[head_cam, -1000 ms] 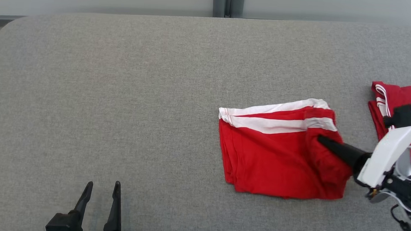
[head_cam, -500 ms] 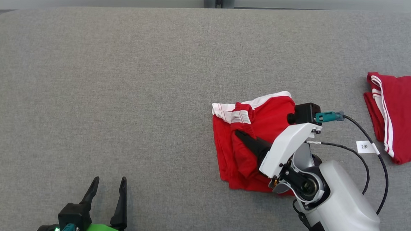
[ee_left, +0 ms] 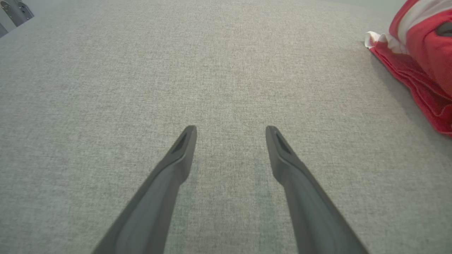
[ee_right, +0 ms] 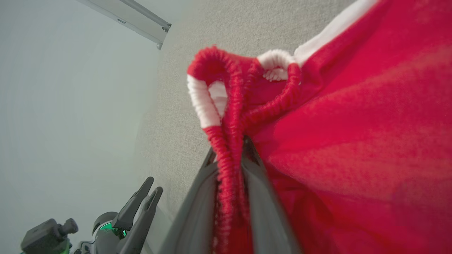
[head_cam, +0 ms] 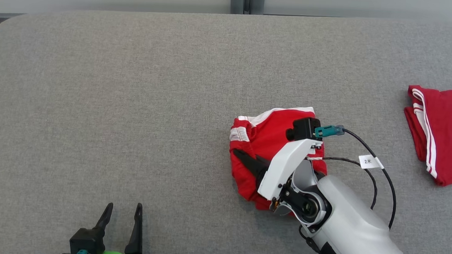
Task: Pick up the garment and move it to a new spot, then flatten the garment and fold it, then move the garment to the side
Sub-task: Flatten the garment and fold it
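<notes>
My right gripper (head_cam: 237,154) is closed on the garment (head_cam: 266,133), with only a narrow gap left between the fingers for the cloth they pinch. In the right wrist view, a ribbed red band of the garment (ee_right: 353,123) runs down between my two fingers (ee_right: 197,197). It loops above the fingertips beside a short white section. The bulk of the red cloth hangs to the right of the fingers in that view.

In the head view, the garment is bunched into a heap on the grey fabric surface (head_cam: 134,99), right of centre. My right wrist and forearm lie over its near right part. The dark finger points to the left, into the heap's left half, under a white stripe.

My left gripper (head_cam: 124,207) is fully open and holds nothing. It sits at the lower left, well apart from the garment. In the left wrist view its fingers (ee_left: 176,165) are spread over bare grey cloth, and the garment (ee_left: 427,53) lies at the upper right edge.

A second red item (head_cam: 446,131) with white stripes lies at the far right of the surface, apart from both grippers.
</notes>
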You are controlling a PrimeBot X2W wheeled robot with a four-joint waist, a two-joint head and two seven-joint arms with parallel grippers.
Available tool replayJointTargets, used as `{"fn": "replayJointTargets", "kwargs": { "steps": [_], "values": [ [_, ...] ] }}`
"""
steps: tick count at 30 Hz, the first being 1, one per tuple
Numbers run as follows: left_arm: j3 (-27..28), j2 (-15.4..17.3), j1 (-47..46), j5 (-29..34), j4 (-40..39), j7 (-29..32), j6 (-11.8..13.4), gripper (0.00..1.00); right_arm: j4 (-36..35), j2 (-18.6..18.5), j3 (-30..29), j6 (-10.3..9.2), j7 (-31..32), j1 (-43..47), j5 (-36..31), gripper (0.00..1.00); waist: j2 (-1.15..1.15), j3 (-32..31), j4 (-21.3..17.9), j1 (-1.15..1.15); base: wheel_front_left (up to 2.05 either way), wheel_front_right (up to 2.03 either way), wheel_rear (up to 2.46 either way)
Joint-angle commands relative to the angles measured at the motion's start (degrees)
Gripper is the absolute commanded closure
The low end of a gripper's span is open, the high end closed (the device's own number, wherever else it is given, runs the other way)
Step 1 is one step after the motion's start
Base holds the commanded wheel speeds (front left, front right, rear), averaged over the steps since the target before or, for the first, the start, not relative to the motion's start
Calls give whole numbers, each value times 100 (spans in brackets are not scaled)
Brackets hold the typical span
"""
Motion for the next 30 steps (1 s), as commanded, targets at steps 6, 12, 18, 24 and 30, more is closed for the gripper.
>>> {"fn": "replayJointTargets", "kwargs": {
  "steps": [6, 12, 18, 24, 30],
  "values": [
    [-4, -42, -15, -82, 101, -48, -32, 0, 334, -6, 426, 2, -429, -241, -182, 0, 0, -106, 41, 0, 0, 0, 0],
    [83, 14, 149, -147, 71, -71, 16, 0, -149, -8, 280, 2, -849, -249, -254, 0, 0, -230, 27, 0, 0, 0, 0],
    [179, 33, 315, -213, -102, -88, 74, 0, -1268, -662, -492, 2, -1412, -6, -1581, 0, 0, -283, -31, 0, 0, 0, 0],
    [202, -49, 385, -239, -312, -100, 43, 0, -2003, -1209, -1471, 1, -2309, 801, -3280, 0, 0, -344, 19, 0, 0, 0, 0],
    [289, -108, 420, -147, -462, -98, -49, 0, -1963, -1325, -2293, 0, -3120, 1897, -4555, 0, 0, -535, 116, 0, 0, 0, 0]
  ]
}}
